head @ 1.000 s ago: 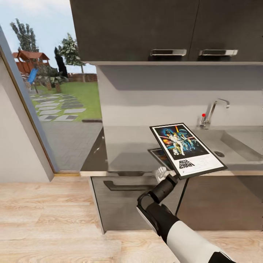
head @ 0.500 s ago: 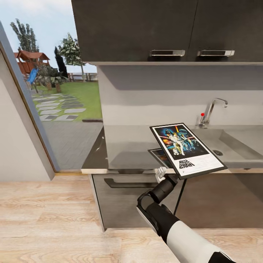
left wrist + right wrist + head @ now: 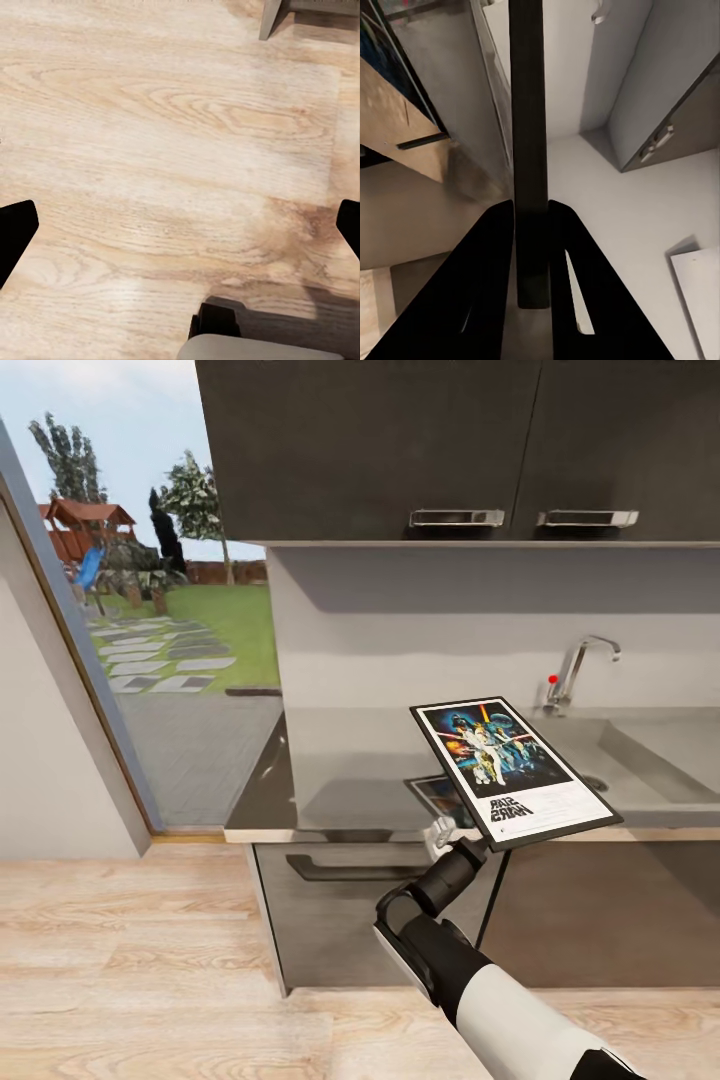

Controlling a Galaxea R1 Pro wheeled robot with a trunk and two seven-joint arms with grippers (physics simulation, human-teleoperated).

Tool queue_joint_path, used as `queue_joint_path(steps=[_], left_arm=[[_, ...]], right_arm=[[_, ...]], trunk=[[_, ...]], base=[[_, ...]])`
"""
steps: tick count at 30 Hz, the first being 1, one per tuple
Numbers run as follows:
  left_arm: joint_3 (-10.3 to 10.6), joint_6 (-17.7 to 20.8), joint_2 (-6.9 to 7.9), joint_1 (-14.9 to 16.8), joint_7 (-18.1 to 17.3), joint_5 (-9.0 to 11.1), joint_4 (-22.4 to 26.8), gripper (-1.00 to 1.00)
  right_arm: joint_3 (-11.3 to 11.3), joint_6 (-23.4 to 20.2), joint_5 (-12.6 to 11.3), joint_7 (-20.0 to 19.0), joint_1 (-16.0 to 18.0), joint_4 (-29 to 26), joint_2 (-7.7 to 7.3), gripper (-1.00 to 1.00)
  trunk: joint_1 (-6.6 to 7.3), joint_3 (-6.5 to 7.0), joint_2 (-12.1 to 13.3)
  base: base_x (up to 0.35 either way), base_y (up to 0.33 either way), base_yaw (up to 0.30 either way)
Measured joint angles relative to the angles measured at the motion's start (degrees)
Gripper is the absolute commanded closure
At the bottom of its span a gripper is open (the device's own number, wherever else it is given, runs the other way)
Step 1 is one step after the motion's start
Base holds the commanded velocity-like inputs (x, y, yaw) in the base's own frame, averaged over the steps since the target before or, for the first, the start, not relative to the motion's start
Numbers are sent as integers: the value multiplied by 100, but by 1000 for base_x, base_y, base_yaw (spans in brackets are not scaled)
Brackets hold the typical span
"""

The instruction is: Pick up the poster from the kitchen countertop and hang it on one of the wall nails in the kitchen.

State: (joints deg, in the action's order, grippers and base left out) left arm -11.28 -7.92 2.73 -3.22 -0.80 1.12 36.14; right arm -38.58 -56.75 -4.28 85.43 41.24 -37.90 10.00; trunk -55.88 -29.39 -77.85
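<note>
The right gripper (image 3: 480, 847) is clamped on the near edge of the poster (image 3: 510, 768), holding it tilted above the kitchen countertop (image 3: 340, 780), the tap (image 3: 575, 665) beyond. The left gripper's fingers (image 3: 15, 232) are spread apart above wooden floor (image 3: 172, 150).

Black-framed Star Wars poster (image 3: 512, 770) tilted, lifted above grey kitchen countertop (image 3: 340, 770), w/ sink.

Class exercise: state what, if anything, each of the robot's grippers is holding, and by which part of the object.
The right gripper holds the poster by the frame edge near its lower corner, fingers pinching both faces. The left gripper is open over the floor, holding nothing.
</note>
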Motion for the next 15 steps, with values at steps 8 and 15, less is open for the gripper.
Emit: queue_joint_path(steps=[8,15], left_arm=[[0,0,0,0,0,0,0,-100],[0,-1,0,0,0,0,0,-100]], right_arm=[[0,0,0,2,0,-2,0,100],[0,0,-3,-1,0,-7,0,100]], trunk=[[176,144,321],[330,269,602]], base=[[0,0,0],[0,0,0]])
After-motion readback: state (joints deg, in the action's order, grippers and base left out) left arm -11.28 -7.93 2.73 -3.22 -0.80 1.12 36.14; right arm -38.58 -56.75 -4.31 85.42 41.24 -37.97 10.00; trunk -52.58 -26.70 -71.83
